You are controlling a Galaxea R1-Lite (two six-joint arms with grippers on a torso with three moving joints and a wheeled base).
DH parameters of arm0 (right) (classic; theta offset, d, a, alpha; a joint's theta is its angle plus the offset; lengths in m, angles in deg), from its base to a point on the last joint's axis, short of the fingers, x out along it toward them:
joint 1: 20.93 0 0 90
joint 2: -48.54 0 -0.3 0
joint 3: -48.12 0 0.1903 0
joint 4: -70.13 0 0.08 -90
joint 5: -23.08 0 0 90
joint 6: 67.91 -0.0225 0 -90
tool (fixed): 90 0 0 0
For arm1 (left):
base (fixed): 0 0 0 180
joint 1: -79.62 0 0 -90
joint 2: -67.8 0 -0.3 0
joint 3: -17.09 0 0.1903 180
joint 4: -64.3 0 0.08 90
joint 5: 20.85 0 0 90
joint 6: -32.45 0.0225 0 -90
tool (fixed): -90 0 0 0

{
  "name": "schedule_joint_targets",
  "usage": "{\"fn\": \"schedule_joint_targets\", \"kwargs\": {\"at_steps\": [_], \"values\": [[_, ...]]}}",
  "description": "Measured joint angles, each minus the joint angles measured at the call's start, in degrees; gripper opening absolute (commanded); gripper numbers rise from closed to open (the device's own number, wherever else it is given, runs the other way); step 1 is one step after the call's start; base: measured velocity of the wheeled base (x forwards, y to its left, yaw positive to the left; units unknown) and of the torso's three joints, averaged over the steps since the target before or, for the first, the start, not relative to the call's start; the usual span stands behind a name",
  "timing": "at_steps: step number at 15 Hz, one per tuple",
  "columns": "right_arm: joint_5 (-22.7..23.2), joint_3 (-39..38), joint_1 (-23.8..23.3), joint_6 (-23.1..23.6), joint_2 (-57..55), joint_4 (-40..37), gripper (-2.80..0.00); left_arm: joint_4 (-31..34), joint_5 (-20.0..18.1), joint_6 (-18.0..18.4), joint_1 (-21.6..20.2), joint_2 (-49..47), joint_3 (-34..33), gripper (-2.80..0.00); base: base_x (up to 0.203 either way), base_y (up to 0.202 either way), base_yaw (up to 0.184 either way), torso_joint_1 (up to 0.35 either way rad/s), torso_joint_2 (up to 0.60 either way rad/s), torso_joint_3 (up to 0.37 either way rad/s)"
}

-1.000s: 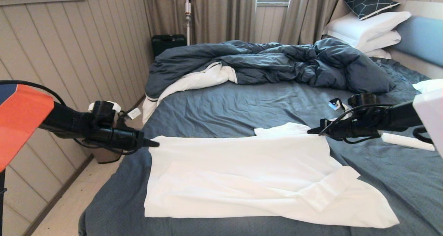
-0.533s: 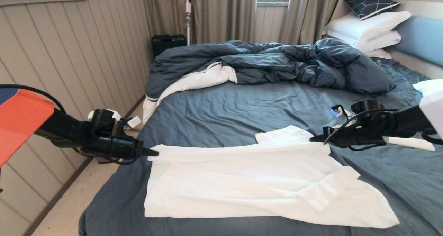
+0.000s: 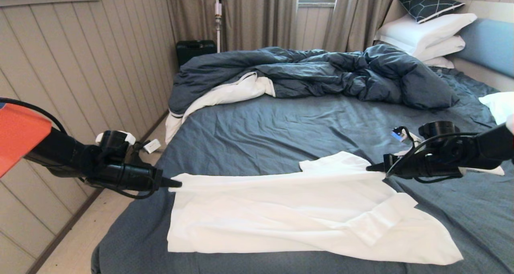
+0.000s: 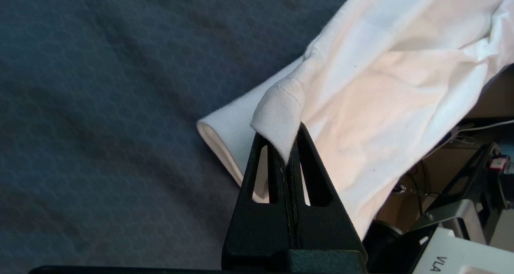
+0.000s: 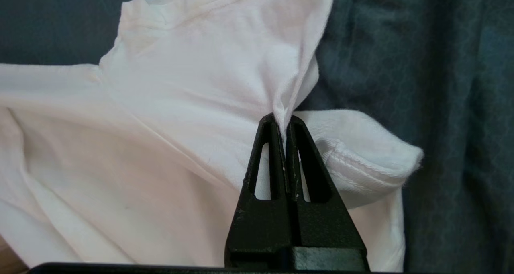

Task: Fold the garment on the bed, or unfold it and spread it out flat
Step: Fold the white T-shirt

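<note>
The white garment [image 3: 281, 217] lies across the near part of the bed [image 3: 281, 121], on its dark slate-blue sheet. Its far edge is lifted off the sheet and stretched between my two grippers. My left gripper [image 3: 176, 183] is shut on the far left corner of the garment [image 4: 361, 77], a fold of cloth pinched at its tips [image 4: 286, 143]. My right gripper [image 3: 371, 168] is shut on the far right part of the garment [image 5: 180, 105], near the neck piece [image 3: 333, 163], with cloth bunched at its tips [image 5: 284, 123]. One sleeve [image 3: 385, 221] lies folded over the body.
A rumpled dark blue duvet [image 3: 313, 73] with white lining fills the far half of the bed. White pillows [image 3: 425, 35] and a blue headboard [image 3: 488, 45] stand at the right. A panelled wall [image 3: 80, 77] and bare floor [image 3: 80, 242] run along the bed's left side.
Both grippers have come toward me, carrying the garment's far edge with them; that edge now hangs nearer over the rest of the cloth.
</note>
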Motion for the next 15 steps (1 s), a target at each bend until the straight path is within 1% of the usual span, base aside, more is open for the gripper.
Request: {"fn": "schedule_joint_targets", "kwargs": {"at_steps": [3,4,6,9,12,15], "values": [[0.2,-4.0,-0.7,2.2,1.6,1.9,-2.80,-5.1,0.2,0.0,0.0,0.6,-3.6,-2.80,0.000,0.000,0.000,0.000,0.00,0.000],[0.1,-5.0,-0.9,2.4,1.8,2.4,-2.80,-5.5,0.2,0.0,0.0,0.6,-4.1,-2.80,0.000,0.000,0.000,0.000,0.00,0.000],[0.0,-6.5,-1.1,2.6,1.8,3.3,-2.80,-5.5,0.2,-0.2,0.0,0.3,-4.6,-2.80,0.000,0.000,0.000,0.000,0.00,0.000],[0.0,-8.7,-1.2,4.7,2.0,4.3,-2.80,-5.3,0.2,-0.3,0.0,0.3,-5.1,-2.80,0.000,0.000,0.000,0.000,0.00,0.000],[0.1,-11.0,-1.2,5.0,2.0,7.6,-2.80,-5.2,0.1,-0.4,0.0,0.6,-6.1,-2.80,0.000,0.000,0.000,0.000,0.00,0.000],[0.1,-12.3,-1.2,5.2,2.4,7.8,-2.80,-5.3,0.1,-0.1,0.0,1.1,-7.4,-2.80,0.000,0.000,0.000,0.000,0.00,0.000]]}}
